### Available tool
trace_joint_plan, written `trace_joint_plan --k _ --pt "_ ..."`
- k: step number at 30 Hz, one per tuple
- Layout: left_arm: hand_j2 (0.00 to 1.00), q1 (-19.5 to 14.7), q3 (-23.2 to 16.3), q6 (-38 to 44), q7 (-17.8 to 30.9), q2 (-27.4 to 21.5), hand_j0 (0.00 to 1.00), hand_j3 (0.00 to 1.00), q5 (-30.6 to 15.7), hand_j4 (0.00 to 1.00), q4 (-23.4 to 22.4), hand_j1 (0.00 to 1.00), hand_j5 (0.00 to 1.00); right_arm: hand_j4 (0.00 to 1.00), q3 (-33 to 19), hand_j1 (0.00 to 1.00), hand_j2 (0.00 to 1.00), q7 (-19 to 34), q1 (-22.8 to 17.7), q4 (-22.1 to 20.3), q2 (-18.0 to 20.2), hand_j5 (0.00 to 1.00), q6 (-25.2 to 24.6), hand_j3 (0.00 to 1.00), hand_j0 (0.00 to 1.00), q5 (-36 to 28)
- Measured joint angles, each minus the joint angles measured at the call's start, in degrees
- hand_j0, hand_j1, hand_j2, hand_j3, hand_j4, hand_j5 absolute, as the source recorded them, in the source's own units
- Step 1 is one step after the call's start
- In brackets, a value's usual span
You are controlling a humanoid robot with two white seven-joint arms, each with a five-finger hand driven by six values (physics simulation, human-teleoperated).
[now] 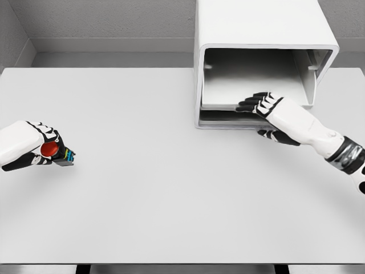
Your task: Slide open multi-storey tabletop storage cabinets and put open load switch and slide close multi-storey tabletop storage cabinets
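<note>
Switch (56, 152) in left hand (34, 149) (curled)

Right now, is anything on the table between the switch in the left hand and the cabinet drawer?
Nothing visible lies on the table between them. The left hand grips the load switch. At the cabinet, the right hand rests on the drawer front edge, partly occupying the opening.
</note>
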State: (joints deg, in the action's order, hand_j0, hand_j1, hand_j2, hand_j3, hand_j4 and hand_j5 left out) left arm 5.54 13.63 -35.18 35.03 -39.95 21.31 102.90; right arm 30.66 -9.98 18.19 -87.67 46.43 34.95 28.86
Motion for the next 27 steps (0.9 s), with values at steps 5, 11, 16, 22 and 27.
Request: trace_joint_plan --k 5,11,16,22,27 --pt "0.39 0.0 0.0 0.0 0.0 0.0 0.39 0.39 0.0 0.39 0.1 0.39 0.39 0.85 -1.4 0.85 0.85 -0.1 -1.0 -1.6 0.9 0.85 0.0 0.85 0.85 -0.1" --pt "0.39 -0.1 0.0 0.0 0.0 0.4 0.39 0.39 0.0 0.39 0.2 0.39 0.39 0.85 -1.7 0.85 0.85 -0.1 -2.3 -3.0 2.1 0.85 0.0 0.85 0.85 -0.1" --pt "0.39 -0.1 0.0 0.0 0.0 0.5 0.39 0.39 0.0 0.39 0.2 0.39 0.39 0.85 -2.0 0.85 0.85 -0.1 -3.6 -4.5 2.7 0.85 0.0 0.85 0.85 0.0" --pt "0.39 -0.1 0.0 0.0 0.0 0.5 0.39 0.39 0.0 0.39 0.2 0.39 0.39 0.85 -5.5 0.85 0.85 -0.1 -8.5 -7.7 4.0 0.85 0.0 0.85 0.85 0.0" --pt "0.39 -0.1 0.0 0.0 0.0 0.5 0.39 0.39 0.0 0.39 0.2 0.39 0.39 0.86 -7.1 0.86 0.86 -0.2 -10.6 -9.9 5.2 0.86 0.0 0.86 0.86 0.0"
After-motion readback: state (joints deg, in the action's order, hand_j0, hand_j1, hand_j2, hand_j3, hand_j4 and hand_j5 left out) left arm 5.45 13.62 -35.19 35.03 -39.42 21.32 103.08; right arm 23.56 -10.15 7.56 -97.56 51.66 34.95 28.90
